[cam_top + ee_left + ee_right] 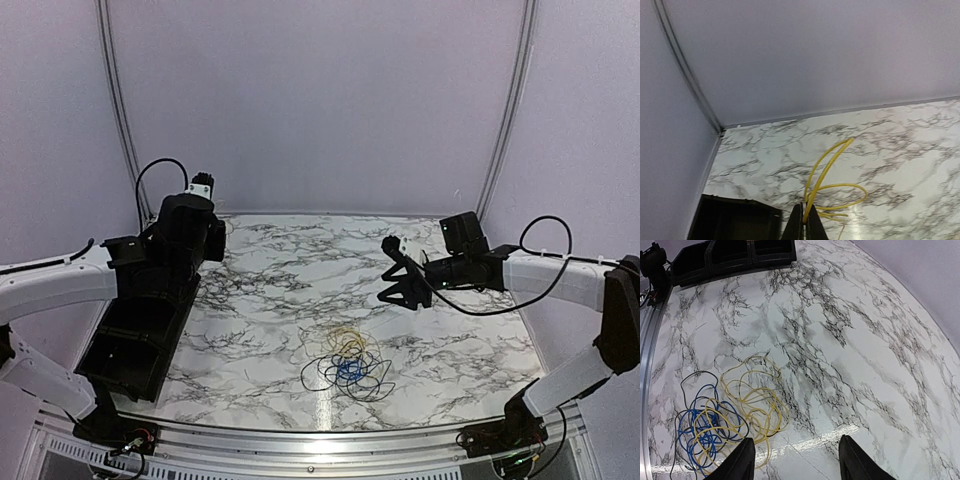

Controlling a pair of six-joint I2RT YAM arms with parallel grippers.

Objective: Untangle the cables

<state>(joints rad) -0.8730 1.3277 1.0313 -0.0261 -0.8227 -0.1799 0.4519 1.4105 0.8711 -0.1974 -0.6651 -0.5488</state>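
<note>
**Left claw (805, 215) tight on a yellow strand (827, 167), right claw (796, 445) wide and bare**

Clamped fully closed on the strand, loops arching up from the fingertips, near the worktop's (280, 250) far-left corner, beside a black bin (140, 340) along the left edge. Right claw: spread wide over the worktop's right half, gripping nothing. Heaped close to the near edge, about midway along it, the cables (350, 368) in loose tangled loops: cream-yellow cable (757, 395), blue cable (695, 432), thin black cable (699, 372), all intertwined and touching neither claw.
</note>
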